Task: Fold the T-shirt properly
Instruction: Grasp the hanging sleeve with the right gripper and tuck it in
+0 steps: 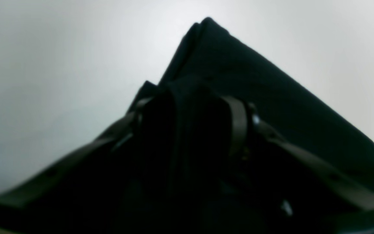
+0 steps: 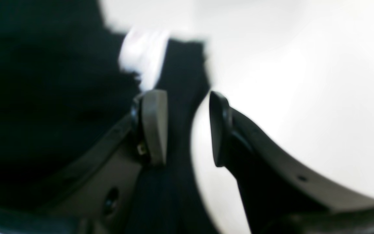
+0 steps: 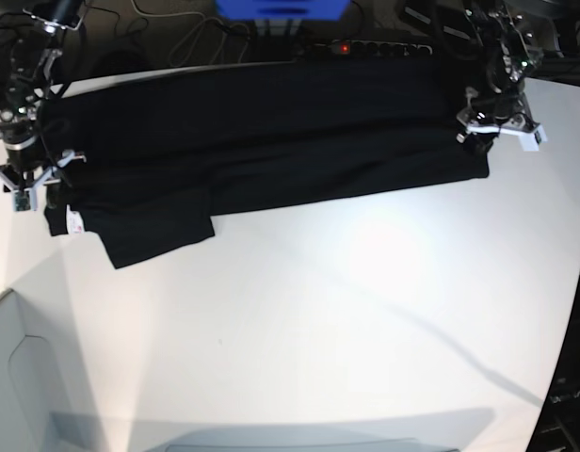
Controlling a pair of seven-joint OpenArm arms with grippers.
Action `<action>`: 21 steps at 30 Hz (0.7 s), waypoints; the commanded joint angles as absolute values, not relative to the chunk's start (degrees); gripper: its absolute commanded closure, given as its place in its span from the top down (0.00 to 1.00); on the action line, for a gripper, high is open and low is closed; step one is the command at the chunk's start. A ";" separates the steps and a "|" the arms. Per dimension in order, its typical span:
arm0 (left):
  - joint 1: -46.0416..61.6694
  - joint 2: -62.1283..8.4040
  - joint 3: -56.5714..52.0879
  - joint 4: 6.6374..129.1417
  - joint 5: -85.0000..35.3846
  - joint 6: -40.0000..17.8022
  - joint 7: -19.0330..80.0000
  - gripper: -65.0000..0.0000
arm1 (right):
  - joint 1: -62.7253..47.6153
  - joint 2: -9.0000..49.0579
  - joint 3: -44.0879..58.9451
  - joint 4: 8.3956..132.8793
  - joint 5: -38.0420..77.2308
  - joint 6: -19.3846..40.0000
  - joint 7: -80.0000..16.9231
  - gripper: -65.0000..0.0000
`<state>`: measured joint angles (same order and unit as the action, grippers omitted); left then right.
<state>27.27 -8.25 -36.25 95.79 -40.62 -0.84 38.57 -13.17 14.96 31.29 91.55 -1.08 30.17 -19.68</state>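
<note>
The black T-shirt (image 3: 271, 141) lies as a long band across the far part of the white table (image 3: 318, 311), plain side up, with a flap sticking out at its near left. My left gripper (image 3: 488, 132) is at its right end. In the left wrist view the gripper (image 1: 188, 120) has its jaws partly open, with a ridge of the T-shirt (image 1: 271, 97) between them. My right gripper (image 3: 31, 184) is at the left end. In the right wrist view it (image 2: 187, 130) is open, with a strip of the T-shirt (image 2: 44, 97) between the jaws. The white tag (image 2: 141, 55) lies just beyond.
A black power strip (image 3: 365, 45) with a red light, a blue object (image 3: 281, 8) and cables lie beyond the table's far edge. The table's left edge (image 3: 8, 301) runs close to the right arm.
</note>
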 commanded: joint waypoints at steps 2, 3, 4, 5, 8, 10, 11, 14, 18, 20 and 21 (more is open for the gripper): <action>27.65 -8.66 -36.53 96.31 -40.04 -0.31 39.78 0.52 | -12.44 14.55 32.92 94.55 -0.22 30.11 -18.24 0.35; 27.74 -8.66 -36.53 97.01 -40.04 -0.31 39.78 0.55 | -12.44 14.46 33.10 95.34 -0.22 30.11 -18.24 0.35; 27.91 -8.66 -36.53 97.71 -40.04 -0.31 39.78 0.59 | -12.44 14.46 32.84 95.78 -0.22 30.11 -18.24 0.35; 28.00 -8.66 -36.53 98.59 -40.04 -0.31 39.87 0.63 | -12.35 14.46 32.57 96.04 -0.22 30.11 -18.24 0.35; 29.14 -8.66 -36.53 100.09 -40.04 -0.31 39.87 0.66 | -10.33 13.76 29.41 95.78 -0.31 30.11 -18.33 0.36; 29.32 -8.66 -36.35 100.79 -40.04 -0.31 39.87 0.66 | -8.92 13.76 27.03 95.25 -0.31 30.11 -18.68 0.41; 29.32 -8.66 -36.26 100.79 -40.04 -0.31 39.87 0.67 | -7.87 13.76 25.45 94.81 -0.31 30.11 -19.82 0.44; 29.14 -8.66 -36.18 100.53 -40.04 -0.31 39.87 0.67 | -2.51 13.85 21.41 92.70 -0.31 30.11 -25.63 0.51; 29.05 -8.66 -36.09 100.53 -39.96 -0.31 39.87 0.67 | 4.97 13.76 18.51 84.79 -0.31 30.11 -29.67 0.53; 28.97 -8.66 -36.09 100.44 -39.96 -0.22 39.87 0.67 | 7.96 13.76 17.54 79.78 -0.31 30.11 -29.76 0.53; 28.53 -8.66 -36.09 100.44 -39.96 -0.22 39.87 0.67 | 9.27 13.76 17.01 77.23 -0.31 30.02 -29.76 0.53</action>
<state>28.67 -7.92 -35.86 99.63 -39.53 -0.16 40.56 8.56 13.21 16.80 76.27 -0.60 30.17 -30.50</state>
